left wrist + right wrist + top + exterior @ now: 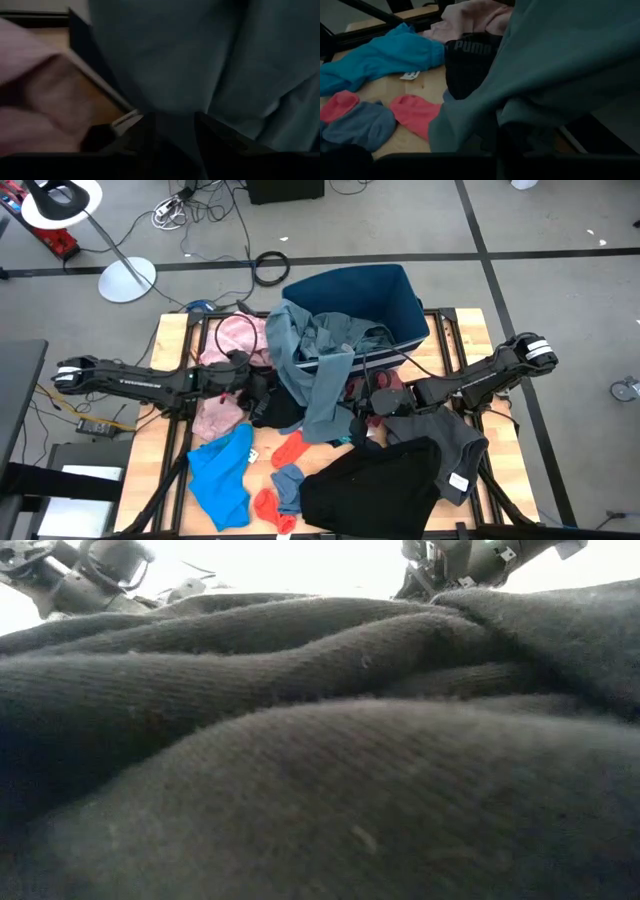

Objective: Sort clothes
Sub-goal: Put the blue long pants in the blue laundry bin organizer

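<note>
A wooden table (150, 435) is carrying a navy bin (385, 295), a pink garment (218, 418), a bright blue top (220, 475), red socks (290, 448), a blue sock (288, 478), and black clothes (370, 485).

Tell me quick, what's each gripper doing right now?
Left gripper: at the grey-blue garment, fingers part open.
Right gripper: at the same garment, closed.

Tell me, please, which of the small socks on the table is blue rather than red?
The blue sock lying between the two red socks, beside the black garment.
</note>
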